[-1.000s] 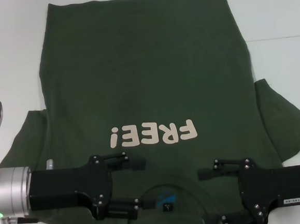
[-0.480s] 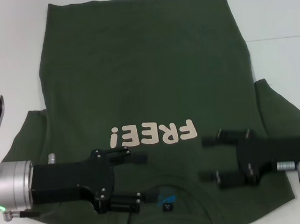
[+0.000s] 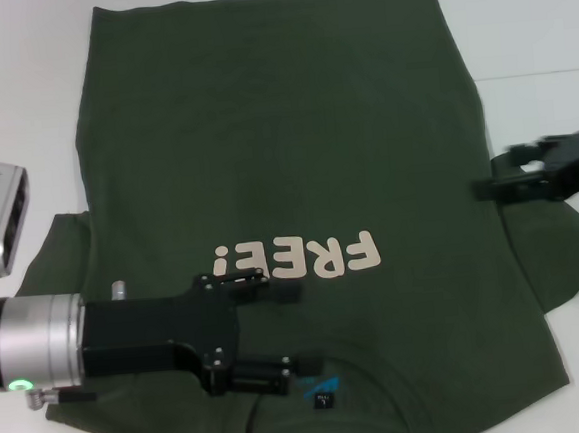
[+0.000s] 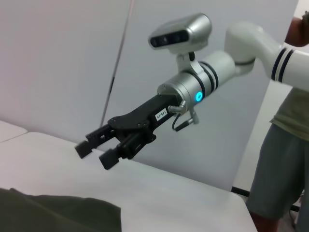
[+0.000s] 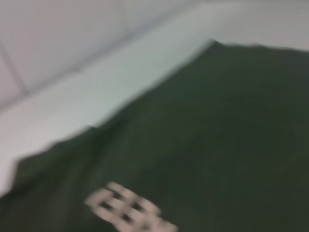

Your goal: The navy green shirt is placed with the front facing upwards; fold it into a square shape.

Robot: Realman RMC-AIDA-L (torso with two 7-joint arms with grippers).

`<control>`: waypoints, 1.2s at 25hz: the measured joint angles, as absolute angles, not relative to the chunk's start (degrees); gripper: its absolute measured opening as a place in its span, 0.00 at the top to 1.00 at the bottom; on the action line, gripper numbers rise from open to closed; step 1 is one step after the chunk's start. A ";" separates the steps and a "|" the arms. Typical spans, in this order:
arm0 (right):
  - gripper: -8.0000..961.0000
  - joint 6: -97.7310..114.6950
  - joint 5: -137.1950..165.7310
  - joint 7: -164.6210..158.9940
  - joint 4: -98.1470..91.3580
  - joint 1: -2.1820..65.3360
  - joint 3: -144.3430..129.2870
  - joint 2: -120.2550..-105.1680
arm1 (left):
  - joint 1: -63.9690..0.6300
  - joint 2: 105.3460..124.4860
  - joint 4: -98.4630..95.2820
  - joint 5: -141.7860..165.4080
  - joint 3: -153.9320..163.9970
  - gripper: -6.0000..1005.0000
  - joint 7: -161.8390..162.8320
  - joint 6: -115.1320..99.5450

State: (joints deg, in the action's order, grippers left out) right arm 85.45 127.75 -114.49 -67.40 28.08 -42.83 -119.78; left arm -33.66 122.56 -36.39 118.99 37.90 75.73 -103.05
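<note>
Two grippers are in view over one garment. The navy green shirt (image 3: 289, 206) lies flat and face up on the white table (image 3: 525, 27), collar nearest the robot and hem at the far edge, both short sleeves spread out to the sides; the pale "FREE!" lettering (image 3: 298, 259) reads upside down in the head view, and the small neck label (image 3: 324, 398) sits inside the collar. The left gripper (image 3: 298, 326) is over the chest area just beside the collar, fingers spread wide apart with nothing between them. The right gripper (image 3: 489, 174) is at the shirt's right side, above the junction of body and sleeve; the left wrist view shows it raised clear of the table (image 4: 193, 203), its fingers (image 4: 108, 159) parted and empty. A person (image 4: 285, 121) stands beyond the table edge.
</note>
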 joint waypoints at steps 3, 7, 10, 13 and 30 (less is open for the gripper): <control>0.05 87.93 137.30 -123.74 -74.82 28.27 -43.05 -119.77 | -34.38 122.86 -36.05 118.99 38.10 0.12 75.71 -102.87; 0.05 95.01 147.14 -130.90 -79.12 30.26 -41.44 -118.79 | -34.56 123.05 -36.03 118.99 38.29 0.12 75.88 -102.84; 0.05 99.55 154.94 -132.60 -79.58 32.33 -39.42 -118.27 | -34.49 123.06 -36.03 118.99 38.32 0.12 75.96 -103.01; 0.05 99.51 162.99 -134.09 -79.16 33.67 -38.61 -118.38 | -34.32 123.21 -35.97 119.03 38.32 0.12 75.79 -102.94; 0.05 87.11 167.35 -141.49 -62.98 38.63 -38.82 -118.03 | -34.28 123.72 -35.47 119.45 38.86 0.12 75.50 -102.84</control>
